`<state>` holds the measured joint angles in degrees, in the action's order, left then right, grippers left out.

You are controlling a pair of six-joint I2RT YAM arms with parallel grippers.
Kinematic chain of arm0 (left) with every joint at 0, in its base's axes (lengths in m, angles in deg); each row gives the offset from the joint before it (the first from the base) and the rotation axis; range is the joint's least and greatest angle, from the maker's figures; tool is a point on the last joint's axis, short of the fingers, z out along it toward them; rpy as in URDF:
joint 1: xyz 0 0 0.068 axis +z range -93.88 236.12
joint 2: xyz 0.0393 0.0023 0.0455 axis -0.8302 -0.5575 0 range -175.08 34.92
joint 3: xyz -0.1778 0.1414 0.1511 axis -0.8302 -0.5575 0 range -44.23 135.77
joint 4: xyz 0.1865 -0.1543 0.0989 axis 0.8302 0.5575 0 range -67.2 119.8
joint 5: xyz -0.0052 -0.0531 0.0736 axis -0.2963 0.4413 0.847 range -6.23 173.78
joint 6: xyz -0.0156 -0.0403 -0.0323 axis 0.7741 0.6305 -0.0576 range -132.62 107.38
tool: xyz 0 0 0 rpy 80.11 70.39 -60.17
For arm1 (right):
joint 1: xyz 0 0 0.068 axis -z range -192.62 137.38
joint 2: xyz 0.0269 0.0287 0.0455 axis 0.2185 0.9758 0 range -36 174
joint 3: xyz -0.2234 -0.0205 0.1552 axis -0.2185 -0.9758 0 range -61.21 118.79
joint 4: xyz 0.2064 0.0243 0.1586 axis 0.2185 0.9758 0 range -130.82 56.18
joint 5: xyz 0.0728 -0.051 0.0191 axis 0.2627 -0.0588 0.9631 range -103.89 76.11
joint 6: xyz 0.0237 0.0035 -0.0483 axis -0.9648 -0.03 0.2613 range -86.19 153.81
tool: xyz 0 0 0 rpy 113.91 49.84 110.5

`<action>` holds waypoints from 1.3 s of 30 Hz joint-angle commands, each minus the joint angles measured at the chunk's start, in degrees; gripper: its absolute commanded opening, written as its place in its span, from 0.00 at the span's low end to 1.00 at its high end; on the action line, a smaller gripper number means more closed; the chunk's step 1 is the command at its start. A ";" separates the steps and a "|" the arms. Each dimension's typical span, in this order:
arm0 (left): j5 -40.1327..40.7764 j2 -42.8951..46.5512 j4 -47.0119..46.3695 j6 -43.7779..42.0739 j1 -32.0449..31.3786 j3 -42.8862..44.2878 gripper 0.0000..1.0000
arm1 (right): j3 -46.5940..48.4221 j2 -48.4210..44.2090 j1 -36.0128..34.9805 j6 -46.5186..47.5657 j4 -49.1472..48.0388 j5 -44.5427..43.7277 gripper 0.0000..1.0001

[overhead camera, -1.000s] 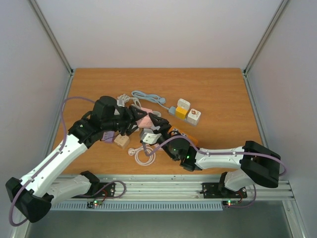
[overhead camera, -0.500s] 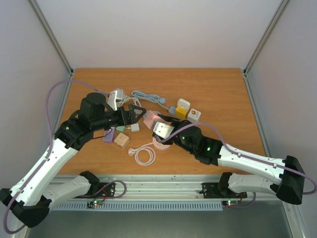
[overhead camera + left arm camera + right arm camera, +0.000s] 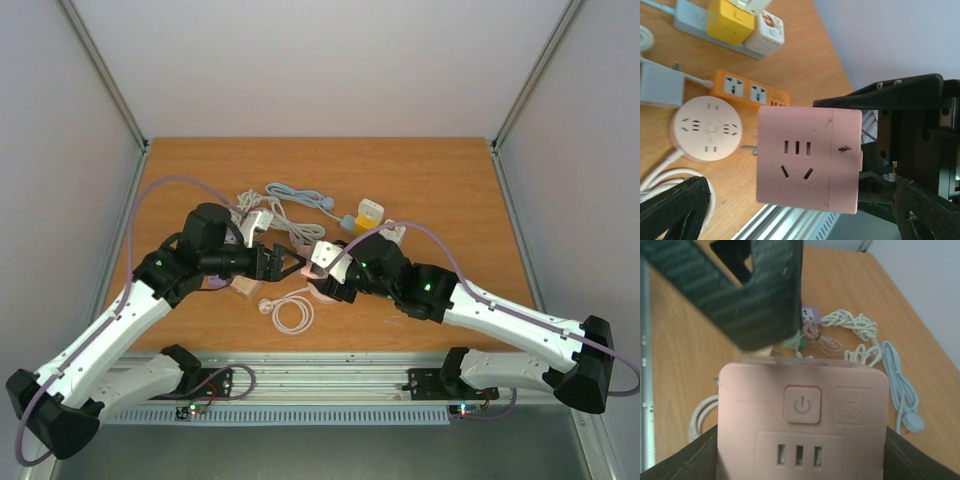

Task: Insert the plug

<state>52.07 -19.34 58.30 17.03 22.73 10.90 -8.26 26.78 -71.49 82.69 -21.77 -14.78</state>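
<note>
One pink plug [image 3: 807, 160] in right gripper [image 3: 330, 264]

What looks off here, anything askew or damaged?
Nothing looks broken. The pink cube adapter, held by the right gripper over the round pink socket, has a small dark scuff on its socket face. White cords lie bunched and knotted nearby.
</note>
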 commanded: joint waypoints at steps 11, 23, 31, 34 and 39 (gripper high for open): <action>-5.88 -2.25 -10.55 8.65 0.44 -5.61 0.87 | 2.85 2.93 4.00 -9.29 0.93 6.89 0.34; -7.72 -6.64 -17.04 14.95 0.94 -8.22 0.74 | 0.80 2.08 5.66 -10.10 -1.95 11.51 0.36; -11.24 -8.55 -21.96 16.37 1.13 -9.57 0.50 | 1.02 3.61 6.13 -11.80 -0.32 11.12 0.53; -12.05 -8.86 -23.08 16.73 1.15 -9.73 0.45 | 1.06 4.92 6.14 -12.36 0.08 10.54 0.54; -12.33 -9.11 -23.52 16.80 1.22 -9.69 0.45 | 1.85 7.79 6.14 -13.03 1.65 9.25 0.69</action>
<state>41.14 -28.13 40.47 31.98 24.02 1.06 -7.49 32.31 -64.96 70.63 -19.11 -5.73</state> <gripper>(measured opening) 0.604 0.664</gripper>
